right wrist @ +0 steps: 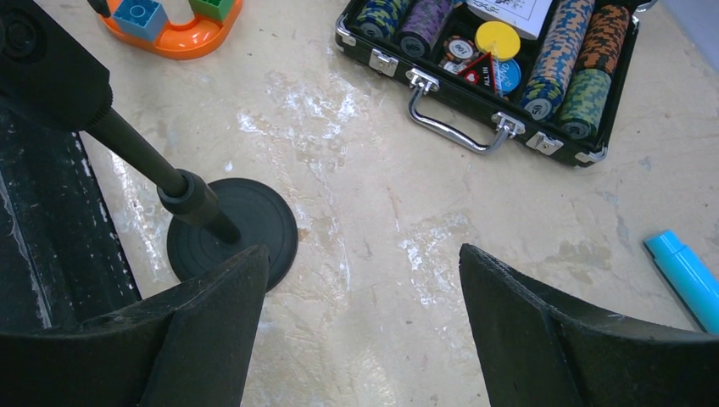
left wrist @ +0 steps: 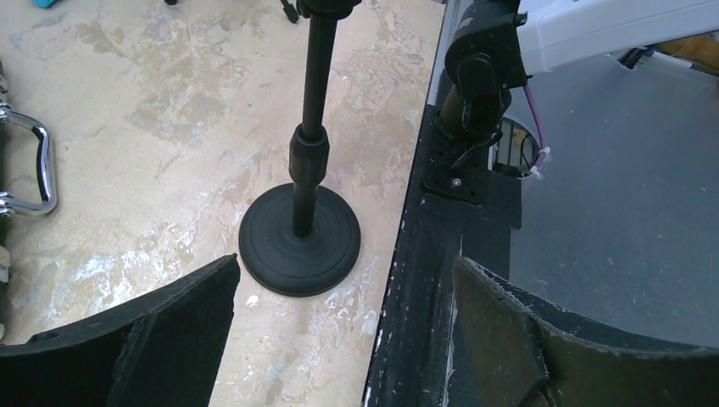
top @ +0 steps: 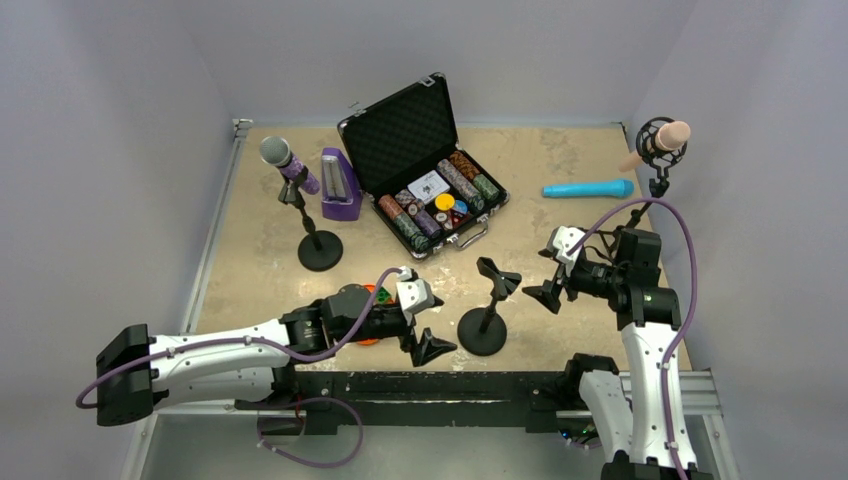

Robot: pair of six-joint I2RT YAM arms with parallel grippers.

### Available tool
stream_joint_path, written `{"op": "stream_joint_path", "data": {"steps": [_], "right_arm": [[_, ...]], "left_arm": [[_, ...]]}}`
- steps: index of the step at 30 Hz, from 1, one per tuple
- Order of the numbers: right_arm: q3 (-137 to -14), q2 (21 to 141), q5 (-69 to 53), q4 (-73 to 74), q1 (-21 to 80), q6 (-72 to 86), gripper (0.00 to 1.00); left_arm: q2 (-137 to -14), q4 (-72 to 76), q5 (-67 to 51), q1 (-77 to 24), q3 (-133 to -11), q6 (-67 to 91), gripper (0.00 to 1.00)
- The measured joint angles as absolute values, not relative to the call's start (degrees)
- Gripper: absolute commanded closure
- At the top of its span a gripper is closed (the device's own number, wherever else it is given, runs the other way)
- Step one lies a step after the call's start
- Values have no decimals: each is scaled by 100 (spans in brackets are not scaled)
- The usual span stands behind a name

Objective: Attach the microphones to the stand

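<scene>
The glittery purple microphone (top: 288,162) with a silver mesh head sits in the clip of the left stand (top: 319,250). The pale pink microphone (top: 668,137) sits in the round black mount of the right stand (top: 658,185) at the table's right edge. The cyan-blue microphone (top: 588,188) lies flat on the table; its end shows in the right wrist view (right wrist: 687,275). An empty stand (top: 483,330) with an open clip (top: 498,276) stands near the front middle. My left gripper (top: 428,348) is open and empty just left of its base (left wrist: 298,239). My right gripper (top: 553,290) is open and empty right of the clip.
An open black case (top: 425,165) of poker chips lies at the back middle, its handle (right wrist: 458,131) toward me. A purple metronome-shaped box (top: 340,185) stands beside the left stand. An orange toy (right wrist: 169,25) with blocks lies under my left arm. The table's front rail (left wrist: 424,280) is close.
</scene>
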State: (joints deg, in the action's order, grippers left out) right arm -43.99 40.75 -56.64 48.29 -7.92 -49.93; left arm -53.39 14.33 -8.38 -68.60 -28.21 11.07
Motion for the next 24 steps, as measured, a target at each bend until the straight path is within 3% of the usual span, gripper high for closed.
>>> {"op": "stream_joint_path", "data": {"steps": [24], "right_arm": [[-4372, 4086, -5647, 4794, -794, -4984, 15]], "left_arm": [[-5837, 2086, -810, -6991, -2727, 827, 1]]}}
